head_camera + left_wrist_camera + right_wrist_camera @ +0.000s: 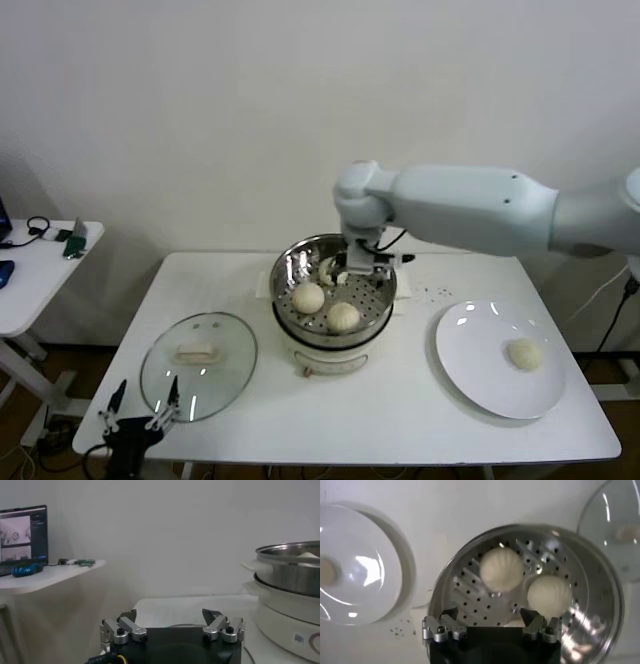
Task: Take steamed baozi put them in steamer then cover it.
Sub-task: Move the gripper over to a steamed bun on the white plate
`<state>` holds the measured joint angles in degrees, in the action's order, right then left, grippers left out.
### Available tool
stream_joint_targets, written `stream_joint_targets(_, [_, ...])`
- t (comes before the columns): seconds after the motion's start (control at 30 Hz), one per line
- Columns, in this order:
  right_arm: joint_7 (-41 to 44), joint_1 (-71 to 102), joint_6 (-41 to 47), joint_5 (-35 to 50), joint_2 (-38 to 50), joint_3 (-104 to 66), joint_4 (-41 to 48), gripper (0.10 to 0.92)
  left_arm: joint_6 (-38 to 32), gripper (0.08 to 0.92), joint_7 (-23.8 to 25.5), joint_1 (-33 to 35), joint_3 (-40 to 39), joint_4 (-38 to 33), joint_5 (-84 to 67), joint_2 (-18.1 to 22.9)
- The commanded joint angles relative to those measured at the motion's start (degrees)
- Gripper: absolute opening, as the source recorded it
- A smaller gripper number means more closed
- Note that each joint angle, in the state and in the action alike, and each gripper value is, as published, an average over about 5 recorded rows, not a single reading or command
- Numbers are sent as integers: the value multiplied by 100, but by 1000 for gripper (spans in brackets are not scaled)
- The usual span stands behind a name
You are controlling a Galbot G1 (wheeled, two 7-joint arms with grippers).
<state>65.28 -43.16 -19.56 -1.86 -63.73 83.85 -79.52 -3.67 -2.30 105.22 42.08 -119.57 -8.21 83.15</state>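
The steamer [291,268] stands on its white pot base [330,357] at the table's middle. Two baozi [308,297] [343,316] lie on its perforated floor; they also show in the right wrist view [501,569] [549,595]. A third cream-white bun [327,269] shows partly beside my right gripper [350,266]. That gripper [491,616] hangs open and empty just above the steamer's back part. One baozi [524,353] lies on the white plate [470,345]. The cover [198,365] lies flat on the table, left of the steamer. My left gripper [140,408] is open, low by the front left corner.
A small white side table [40,265] with a laptop and cables stands at the far left. The plate [375,575] and the cover [600,515] flank the steamer in the right wrist view. The steamer [290,575] is right of my left gripper [172,619].
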Motion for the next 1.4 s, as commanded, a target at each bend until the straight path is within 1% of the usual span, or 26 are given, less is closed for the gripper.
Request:
stream_joint_targets(0.03, [-894, -727, 1248, 1529, 1499, 821, -81, 823, 7, 823, 46, -17, -31, -19, 67, -11])
stream_joint_targets(0.17, [-977, -735, 2258, 2049, 2423, 1200, -277, 823, -16, 823, 71, -30, -94, -56, 242, -9])
stream_joint_targets(0.27, [-832, -615, 2596, 2099, 3000, 1302, -211, 823, -46, 823, 56, -36, -139, -101, 338, 8])
stream_joint_targets(0.4, [-578, -261, 2684, 1830, 3554, 1182, -16, 823, -35, 823, 55, -45, -176, -141, 402, 33])
stream_joint_targets(0.57, [-340, 954, 2611, 1021, 3984, 243, 344, 823, -25, 823, 53, -23, -195, -146, 462, 60])
stream_joint_targets(0.73, [-282, 2363, 2600, 444, 4025, -929, 737, 823, 32, 823, -20, -3, -188, -147, 702, 106])
stream_joint_targets(0.9, [-291, 3352, 2578, 34, 3829, -1967, 1164, 823, 89, 823, -131, 1, -176, -142, 952, 152])
stream_joint_targets(1.1, [-287, 3802, 2504, -178, 3495, -2441, 1663, 823, 130, 823, -127, 25, -175, -150, 936, 194])
stream_joint_targets(1.4, [-208, 3931, 2378, -377, 3140, -2553, 2153, 823, 155, 823, -130, 8, -136, -111, 939, 207])
